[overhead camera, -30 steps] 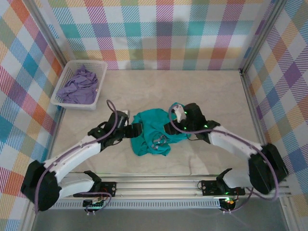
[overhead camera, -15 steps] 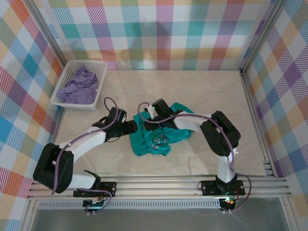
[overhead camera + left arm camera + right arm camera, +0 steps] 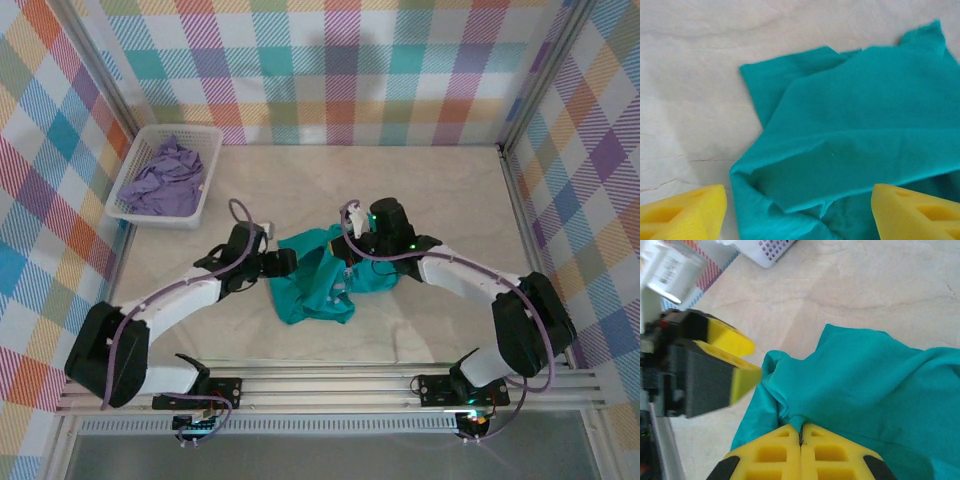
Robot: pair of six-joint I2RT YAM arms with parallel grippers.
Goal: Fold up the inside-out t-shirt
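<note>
Right gripper (image 3: 800, 429) is pinched tight on a fold of the t-shirt (image 3: 865, 385), while the left gripper (image 3: 797, 207) hangs spread wide over its edge. I'd lift slowly so the cloth doesn't slip out.

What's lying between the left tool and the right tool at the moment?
Teal t-shirt fabric: in the right wrist view a rumpled fold runs from the open left tool to the right tool, shut on it.
</note>
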